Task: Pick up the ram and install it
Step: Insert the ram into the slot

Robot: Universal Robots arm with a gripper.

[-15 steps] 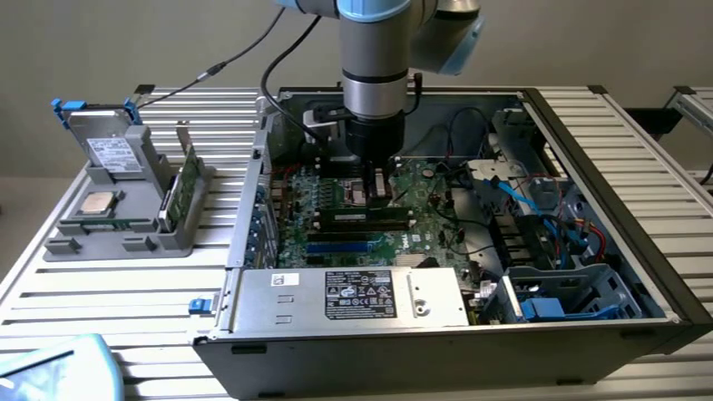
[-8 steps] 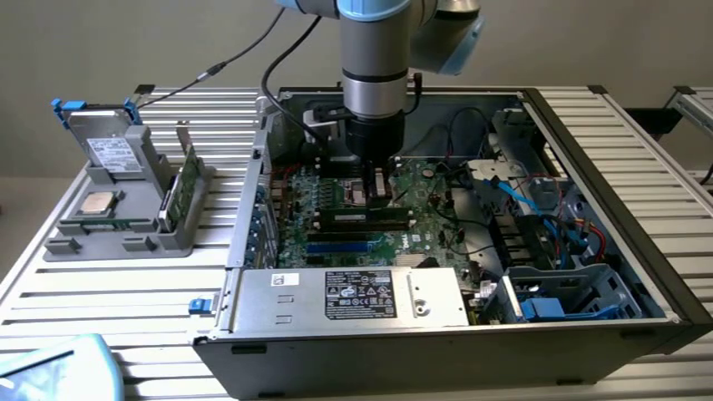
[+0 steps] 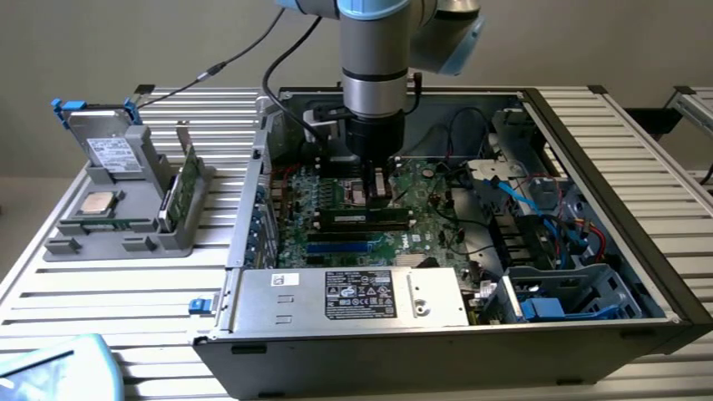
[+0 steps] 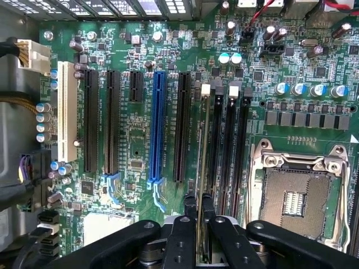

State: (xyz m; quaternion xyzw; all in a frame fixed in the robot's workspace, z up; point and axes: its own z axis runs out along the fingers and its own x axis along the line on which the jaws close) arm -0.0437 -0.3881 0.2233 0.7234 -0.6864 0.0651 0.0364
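Gripper is nearly closed, pinching the ram at mid-length by its top edge. The stick hangs straight below the fingers, inside the open PC case. In the wrist view it's edge-on, a thin line. Its long axis is parallel to the black memory slots and the blue PCIe slot. It sits over the slot farthest from the empty CPU socket. I can't tell if it's seated. Ram is a flat green PCB with black chips and a pale label. Slots are rigid plastic, some with white end latches.
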